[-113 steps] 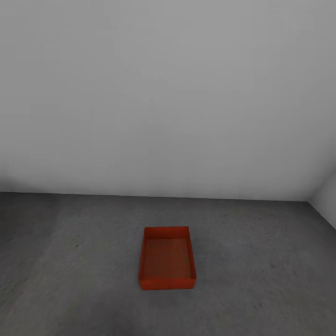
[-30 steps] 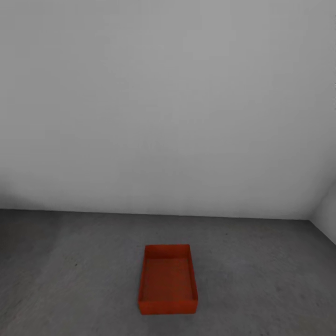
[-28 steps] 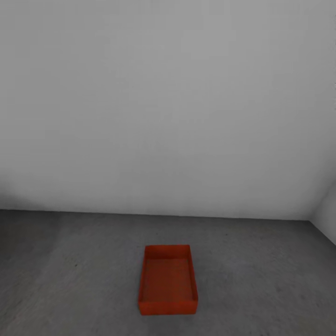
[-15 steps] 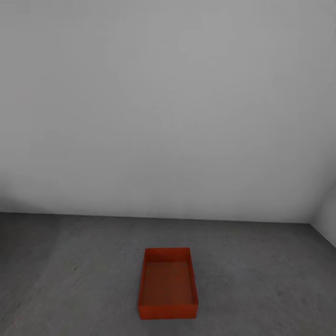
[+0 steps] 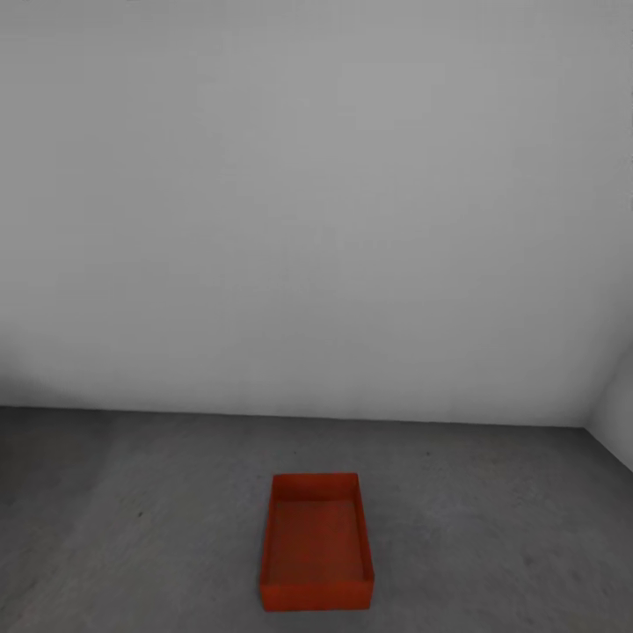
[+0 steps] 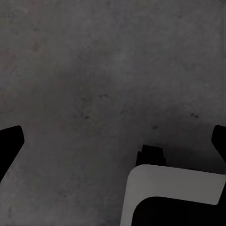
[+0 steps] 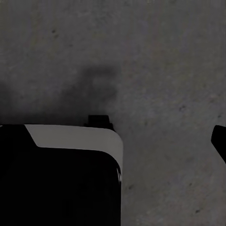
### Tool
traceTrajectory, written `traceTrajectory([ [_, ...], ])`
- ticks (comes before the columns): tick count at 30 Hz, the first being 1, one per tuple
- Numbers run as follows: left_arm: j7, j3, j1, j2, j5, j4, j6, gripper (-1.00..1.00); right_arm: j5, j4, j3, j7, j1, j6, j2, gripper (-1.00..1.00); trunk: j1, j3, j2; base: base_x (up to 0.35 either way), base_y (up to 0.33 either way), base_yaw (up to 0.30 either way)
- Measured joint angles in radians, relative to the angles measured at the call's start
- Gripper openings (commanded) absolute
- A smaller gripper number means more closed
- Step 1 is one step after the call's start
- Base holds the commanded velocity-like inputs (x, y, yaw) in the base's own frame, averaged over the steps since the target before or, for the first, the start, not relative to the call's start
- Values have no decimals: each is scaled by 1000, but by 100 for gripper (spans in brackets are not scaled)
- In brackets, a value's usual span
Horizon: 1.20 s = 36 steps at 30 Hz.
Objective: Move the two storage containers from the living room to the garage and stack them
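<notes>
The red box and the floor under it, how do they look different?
The storage container is bright orange-red, while the floor is dark grey. The container has plain, smooth walls standing up around a hollow inside; the floor lies flat and looks mottled and speckled. Both look dull, not shiny.

A plain pale grey wall [image 5: 316,202] fills the upper two thirds of the head view, smooth and unmarked. Its lower edge runs almost level across the frame, a little below the middle. At the right edge, a second, lighter wall [image 5: 615,413] meets it at a corner, its base slanting down toward the lower right. A soft shadow darkens the first wall's lower left, close to where it ends.
</notes>
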Motion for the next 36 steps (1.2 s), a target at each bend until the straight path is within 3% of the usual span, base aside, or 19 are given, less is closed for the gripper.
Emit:
traceTrajectory([
  [36,0,0,0,0,0,0,0,100,0,0,0,0,0,2,1,100,0,58,0,0,0,0],
])
